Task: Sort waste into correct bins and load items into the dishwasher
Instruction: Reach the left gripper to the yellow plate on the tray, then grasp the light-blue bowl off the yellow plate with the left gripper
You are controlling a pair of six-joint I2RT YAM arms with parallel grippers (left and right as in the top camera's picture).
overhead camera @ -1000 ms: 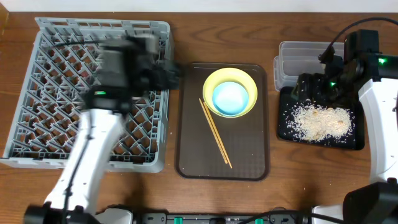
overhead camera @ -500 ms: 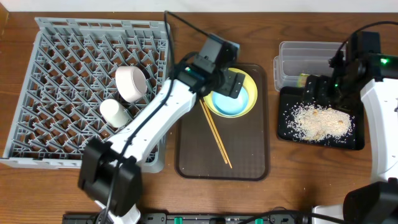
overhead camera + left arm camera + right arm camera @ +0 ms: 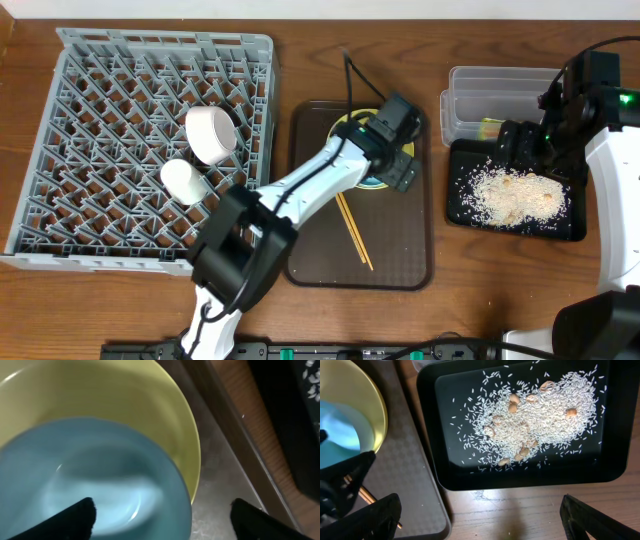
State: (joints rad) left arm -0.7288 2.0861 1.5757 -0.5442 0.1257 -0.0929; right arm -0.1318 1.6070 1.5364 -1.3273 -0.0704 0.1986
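The light blue bowl (image 3: pixel 100 480) sits inside the yellow plate (image 3: pixel 165 410) on the brown serving tray (image 3: pixel 400 250). My left gripper (image 3: pixel 162 520) hangs open just above them; one finger is over the bowl's inside, the other over the tray beyond both rims. In the overhead view it (image 3: pixel 393 165) hides most of the bowl and plate. Two chopsticks (image 3: pixel 353 230) lie on the brown tray. The white bowl (image 3: pixel 212 135) and white cup (image 3: pixel 183 180) are in the grey dish rack (image 3: pixel 100 80). My right gripper (image 3: pixel 480 517) is open above bare table beside the black tray (image 3: pixel 615 460) of rice crumbs (image 3: pixel 535 415).
The clear tub (image 3: pixel 500 80) stands behind the black tray (image 3: pixel 460 210), with the green-and-yellow wrapper (image 3: pixel 488 127) inside it. The dish rack fills the table's left side. The left arm stretches diagonally across the brown tray's left half.
The left arm has swung right from over the dish rack to the plate and bowl, uncovering the white bowl and cup in the rack. The right arm has barely shifted.
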